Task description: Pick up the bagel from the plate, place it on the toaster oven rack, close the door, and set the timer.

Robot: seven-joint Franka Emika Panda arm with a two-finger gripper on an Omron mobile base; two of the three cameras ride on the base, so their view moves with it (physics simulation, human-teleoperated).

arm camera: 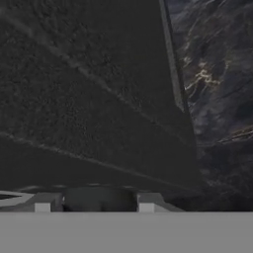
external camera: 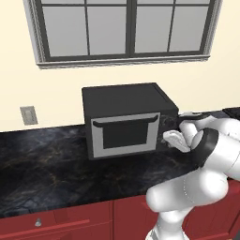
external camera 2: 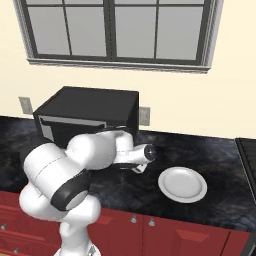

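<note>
The toaster oven (external camera: 125,99) stands on the dark counter with its grey door (external camera: 96,140) shut against the front, dark handle bar across the top. My gripper (external camera: 175,123) is at the oven's front right corner. In the hand view my gripper (arm camera: 98,202) points at a dark oven face, and a dark rounded knob (arm camera: 99,198) fills the gap between its tips. The white plate (external camera 2: 182,184) lies bare on the counter to the oven's right. The bagel and the toaster oven rack are hidden.
The black marble counter (external camera: 42,164) runs left of the oven, with red cabinet fronts (external camera: 70,222) below. A window (external camera: 126,28) is above and a wall outlet (external camera: 28,115) is at the left. A dark stove edge (external camera 2: 247,165) shows far right.
</note>
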